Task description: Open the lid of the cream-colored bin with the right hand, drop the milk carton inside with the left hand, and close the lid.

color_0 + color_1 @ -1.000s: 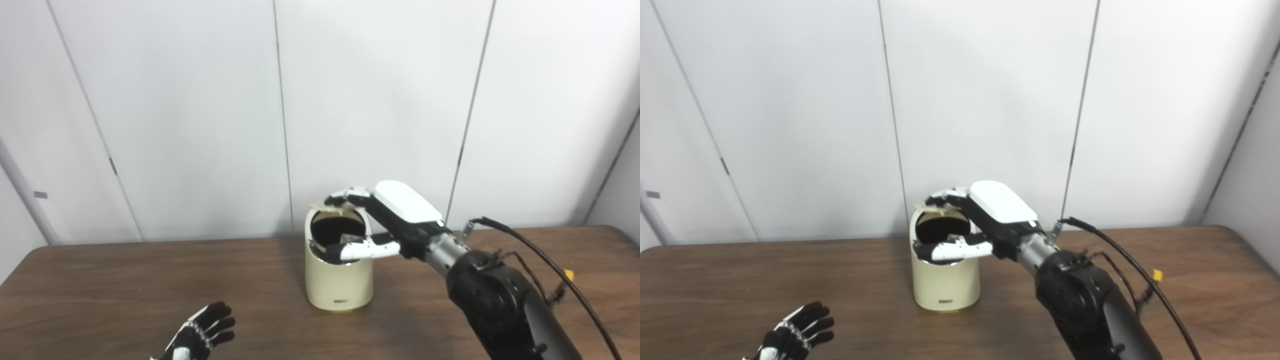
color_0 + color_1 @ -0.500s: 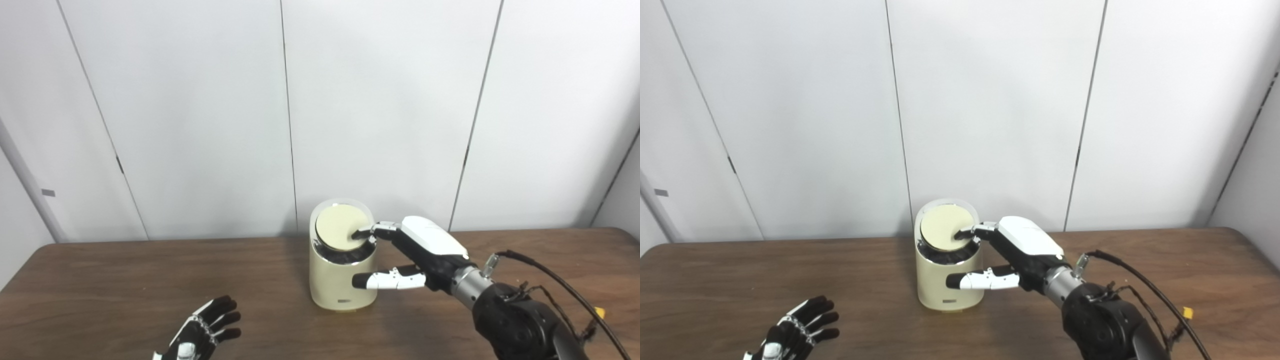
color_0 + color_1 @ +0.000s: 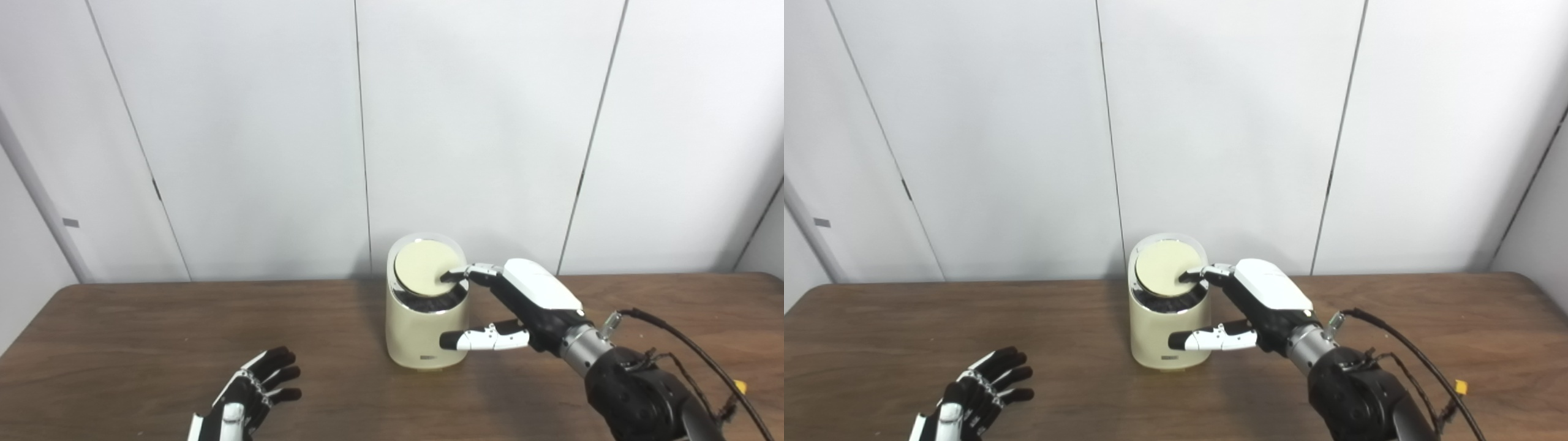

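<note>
The cream-colored bin stands near the far edge of the table, about mid-width, and its lid lies tilted on the opening, with the bin's dark, shiny rim band showing below its near side, so to my eye it is not seated yet. The right hand has its fingers spread, the tips resting on the lid's right edge and the thumb reaching across the front of the bin wall; it grips nothing. The milk carton is nowhere in sight, so presumably it is already inside. The risk I see is a one-sided push: pressing on that right edge could cock the lid further or jam it in the rim, and the thumb against the wall could nudge the light bin left or tip it back toward the wall panels close behind. The left hand lies open and empty, fingers apart, near the front left, well apart from the bin. There is wide bare wood on both sides and in front, so the right arm can pull back toward the near right freely; only the cable trailing by its wrist might snag.
</note>
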